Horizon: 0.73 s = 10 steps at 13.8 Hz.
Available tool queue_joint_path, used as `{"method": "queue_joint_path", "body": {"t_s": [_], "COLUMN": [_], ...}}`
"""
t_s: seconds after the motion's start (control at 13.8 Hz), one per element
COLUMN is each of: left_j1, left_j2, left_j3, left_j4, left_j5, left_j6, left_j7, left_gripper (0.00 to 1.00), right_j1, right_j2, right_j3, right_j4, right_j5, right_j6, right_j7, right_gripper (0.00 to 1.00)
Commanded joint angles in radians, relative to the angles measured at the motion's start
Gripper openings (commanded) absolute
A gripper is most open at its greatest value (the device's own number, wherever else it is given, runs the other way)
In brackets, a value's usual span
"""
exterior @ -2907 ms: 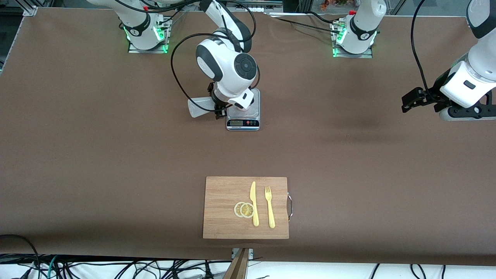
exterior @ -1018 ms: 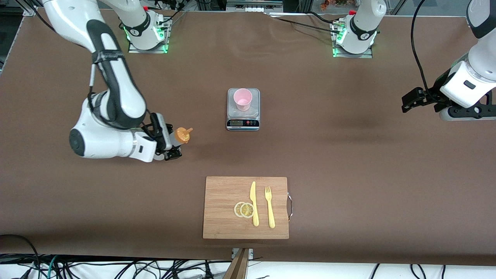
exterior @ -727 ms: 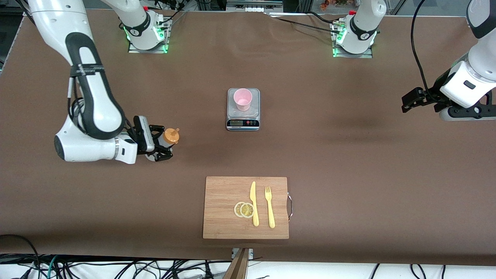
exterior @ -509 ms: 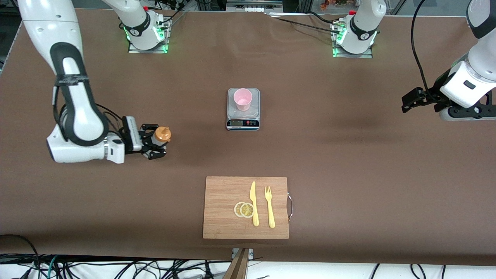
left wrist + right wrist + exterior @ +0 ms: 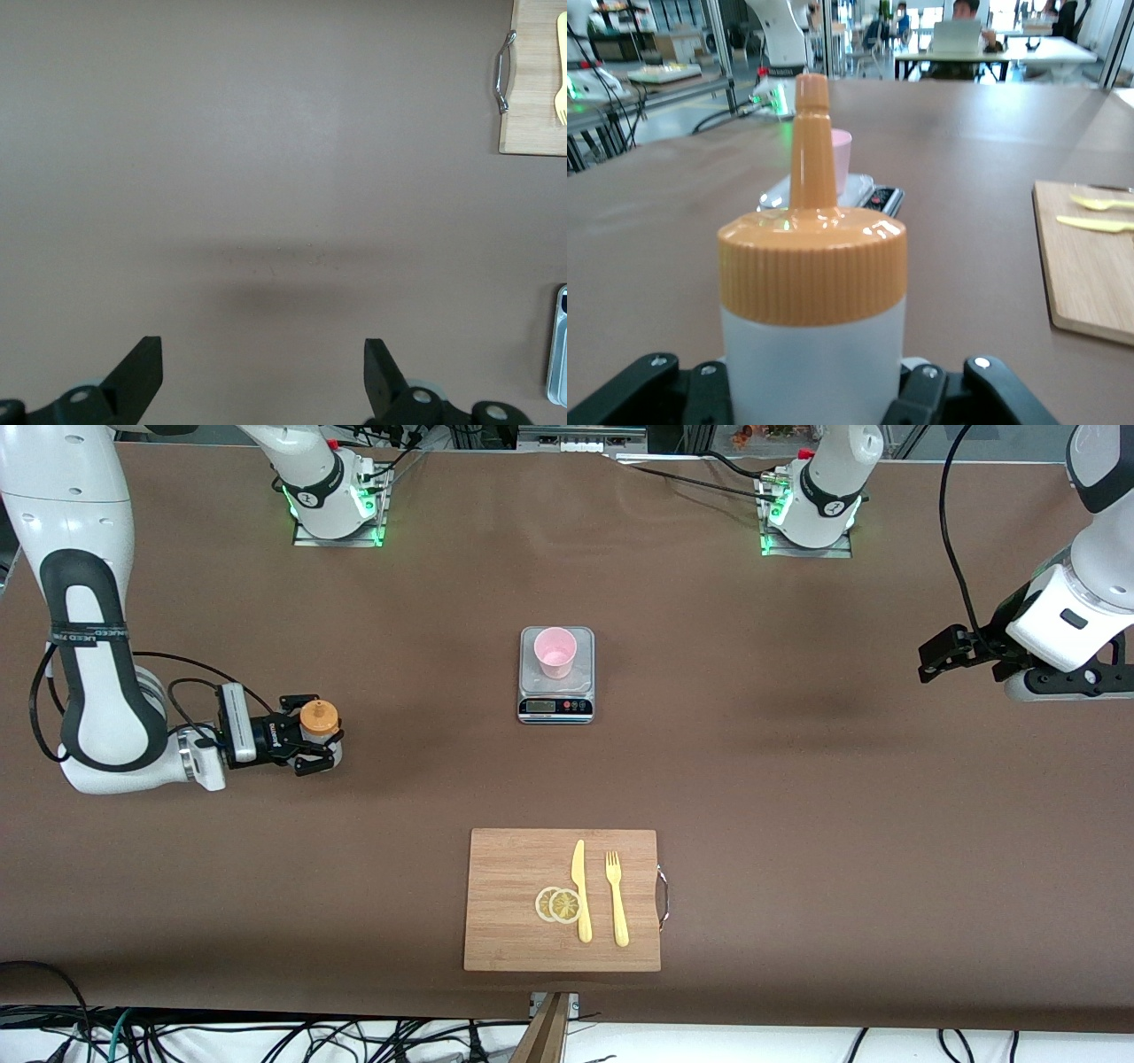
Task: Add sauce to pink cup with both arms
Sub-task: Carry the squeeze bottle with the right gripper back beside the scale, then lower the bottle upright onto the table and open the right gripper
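Right gripper [image 5: 306,737], clamped on the bottle [image 5: 320,721], has carried it upright away from the cup [image 5: 555,652] on the scale [image 5: 555,695] toward its own table end. Pour looks finished; left gripper [image 5: 941,654] waits, jaws apart.

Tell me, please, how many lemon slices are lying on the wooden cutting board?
2. Both lemon slices overlap on the cutting board: one toward the right arm's end, the other partly over it, touching the yellow knife. No others show.
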Motion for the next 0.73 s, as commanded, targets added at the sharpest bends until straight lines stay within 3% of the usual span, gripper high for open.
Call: {"method": "queue_joint_path", "body": {"t_s": [0.0,0.65], "left_j1": [0.002,0.002], "left_j2": [0.013,0.013], "left_j3": [-0.004,-0.004], "left_j4": [0.031,0.031], "left_j5": [0.021,0.021], "left_j6": [-0.018,-0.018], "left_j7": [-0.007,-0.007], "left_gripper": [1.00,1.00], "right_j1": [-0.047,-0.108], "right_j2": [0.012,0.136], "right_j3": [0.016,0.016], "right_j4": [-0.045,-0.069], "right_j5": [0.049,0.121], "right_j6": [-0.062,-0.161], "right_j7": [-0.067,-0.256], "right_gripper": [0.00,0.00]}}
